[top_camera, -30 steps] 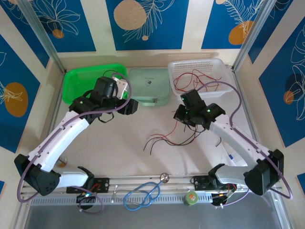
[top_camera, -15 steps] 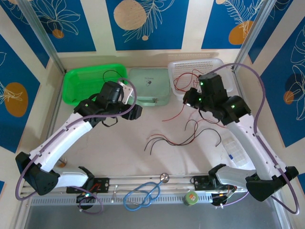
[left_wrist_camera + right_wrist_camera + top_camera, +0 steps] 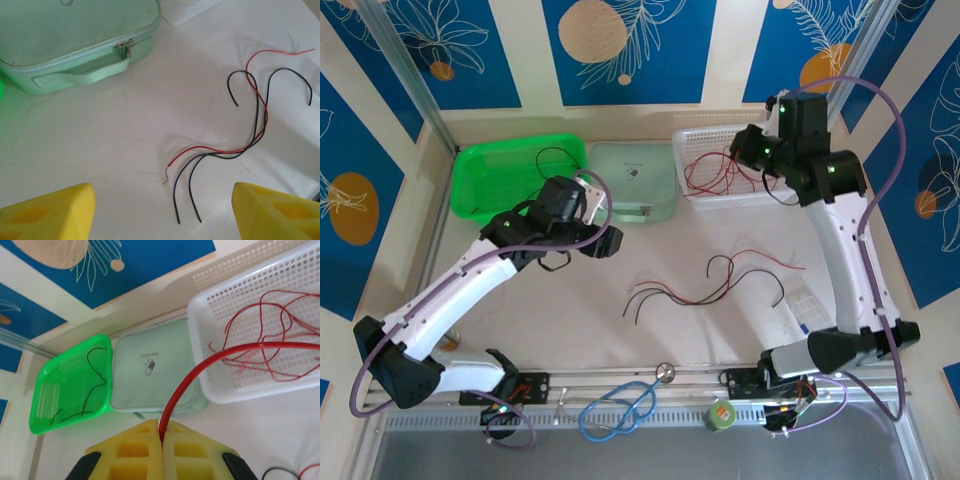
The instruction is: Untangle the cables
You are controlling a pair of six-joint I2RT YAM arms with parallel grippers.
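The white surface (image 3: 580,325) carries a green tray (image 3: 490,180), a mint case (image 3: 635,185), a white basket (image 3: 705,135) and loose cables (image 3: 260,112).

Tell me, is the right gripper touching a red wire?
Touching. The right wrist view shows the red wire clamped in the shut right gripper, rising straight out of its closed tip.

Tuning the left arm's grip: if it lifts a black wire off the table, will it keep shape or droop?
Probably droop: the black wires lie in loose curves flat on the table. They look thin and likely light, so easily slip from a pinch. The red wire crossing them may drag along.
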